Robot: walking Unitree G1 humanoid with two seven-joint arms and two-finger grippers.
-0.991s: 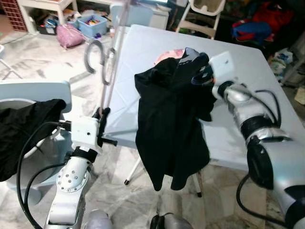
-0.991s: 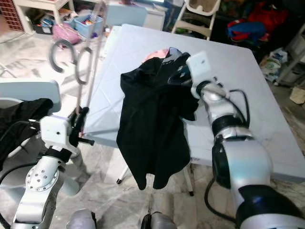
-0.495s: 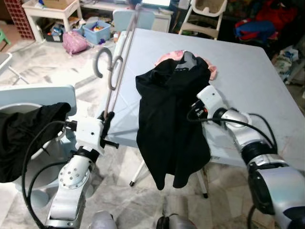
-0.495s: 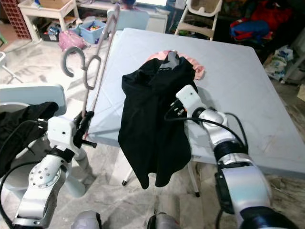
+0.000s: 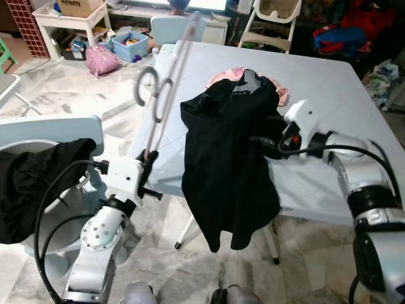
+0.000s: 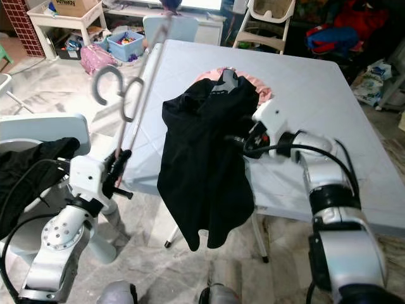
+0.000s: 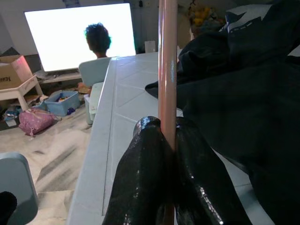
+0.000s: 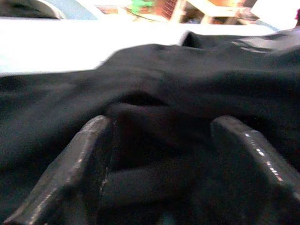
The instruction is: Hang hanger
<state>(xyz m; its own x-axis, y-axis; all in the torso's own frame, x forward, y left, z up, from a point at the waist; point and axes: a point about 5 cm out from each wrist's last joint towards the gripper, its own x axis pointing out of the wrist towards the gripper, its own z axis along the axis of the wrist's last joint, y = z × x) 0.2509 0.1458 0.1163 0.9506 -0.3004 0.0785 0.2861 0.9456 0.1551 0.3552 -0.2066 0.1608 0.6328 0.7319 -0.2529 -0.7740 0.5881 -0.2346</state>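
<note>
My left gripper (image 5: 147,166) is shut on the thin pink stem of a hanger (image 5: 169,88), which slants up over the table's left edge with grey hooks (image 5: 149,84) near its middle. In the left wrist view both fingers (image 7: 150,178) pinch the hanger's pink stem (image 7: 167,70). A black garment (image 5: 228,164) drapes over the near edge of the white table (image 5: 329,82) and hangs down, with a pink cloth (image 5: 280,96) under its collar. My right gripper (image 5: 264,143) is open against the garment's right side; its fingers (image 8: 79,168) stand apart with black cloth before them.
A pale blue chair (image 5: 50,130) holding another black cloth (image 5: 38,183) stands at my left. A blue bin (image 5: 130,44), a pink bag (image 5: 101,60) and a high chair (image 5: 272,19) lie beyond the table. A person (image 7: 98,40) sits before a bright screen.
My right gripper left the garment's collar, dropped to its front, and now sits at its right side. The left arm still holds the hanger, tilted a little more rightward. The camera shifted.
</note>
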